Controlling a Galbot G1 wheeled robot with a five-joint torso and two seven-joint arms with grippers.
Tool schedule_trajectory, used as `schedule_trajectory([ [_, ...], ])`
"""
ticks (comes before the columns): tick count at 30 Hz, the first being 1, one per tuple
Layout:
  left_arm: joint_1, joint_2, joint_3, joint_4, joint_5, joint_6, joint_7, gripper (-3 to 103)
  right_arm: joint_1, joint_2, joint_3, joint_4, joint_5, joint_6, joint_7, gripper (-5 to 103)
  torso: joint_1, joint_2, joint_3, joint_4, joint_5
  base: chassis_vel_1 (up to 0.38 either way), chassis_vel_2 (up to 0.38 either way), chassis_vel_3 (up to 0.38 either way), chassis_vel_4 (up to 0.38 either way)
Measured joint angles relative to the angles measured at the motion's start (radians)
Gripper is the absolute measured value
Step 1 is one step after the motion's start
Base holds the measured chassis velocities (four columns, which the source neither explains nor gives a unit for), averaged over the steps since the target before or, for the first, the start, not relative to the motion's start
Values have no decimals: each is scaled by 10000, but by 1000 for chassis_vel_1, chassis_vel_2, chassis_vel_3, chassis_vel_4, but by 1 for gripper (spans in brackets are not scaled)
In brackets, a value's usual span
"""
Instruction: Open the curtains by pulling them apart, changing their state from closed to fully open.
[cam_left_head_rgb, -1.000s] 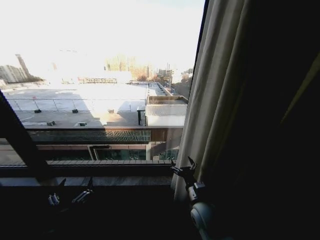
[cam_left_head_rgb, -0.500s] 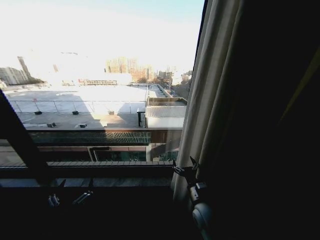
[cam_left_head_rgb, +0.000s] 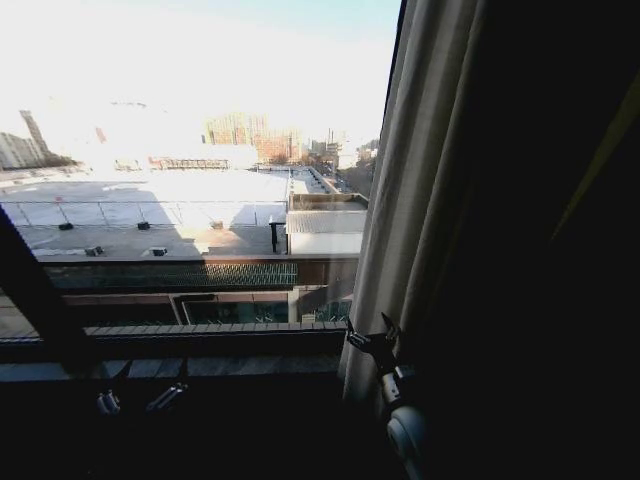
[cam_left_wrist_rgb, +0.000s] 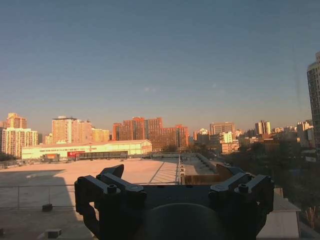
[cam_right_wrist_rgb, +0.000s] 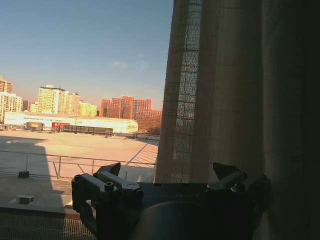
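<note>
While our head camera has swung slightly since a second ago, so that the whole window scene sits a little differently, our two arms hold almost the same places as before. Our sheer, pale woven curtain (cam_left_head_rgb: 415, 190) hangs in long vertical folds on the right side of the window, gathered against the dark wall, and the glass to its left is uncovered, showing sunlit rooftops and distant towers. Our right gripper (cam_left_head_rgb: 371, 337) is raised low at the curtain's inner edge, its black fingers spread apart and holding nothing; from the right wrist, the right-hand finger (cam_right_wrist_rgb: 231, 182) lies against or just before the fabric (cam_right_wrist_rgb: 225, 90), and we cannot tell whether they touch. Our left gripper (cam_left_head_rgb: 140, 388) rests low in the shadow below the dark window sill (cam_left_head_rgb: 200, 340), well apart from the curtain. From the left wrist its fingers (cam_left_wrist_rgb: 111, 186) stand wide apart and empty against the rooftop. A dark slanted frame bar (cam_left_head_rgb: 30, 290) crosses the left edge. The curtain's right side fades into darkness, and its top and hem are cut off.
</note>
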Motion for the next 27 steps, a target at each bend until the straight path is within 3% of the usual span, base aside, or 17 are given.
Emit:
schedule_trajectory([
  [9, 26, -57, 6, -37, -63, -180, -42, 100, 69, -90, 183, -72, 319, -90, -3, 100, 0, 1, -1, -1, 0, 0, 0, 0, 0],
  [19, 130, -53, -70, -62, -278, -237, -45, 100, 303, -435, 1248, -214, 766, -579, 372, 100, 0, 0, 0, 1, 3, 0, 0, 0, 0],
  [27, 87, -26, -130, 22, -323, -271, -36, 100, -1648, -597, 1321, 1664, 1024, -925, 502, 100, -1, 1, -1, -3, -2, 0, 0, 0, 0],
])
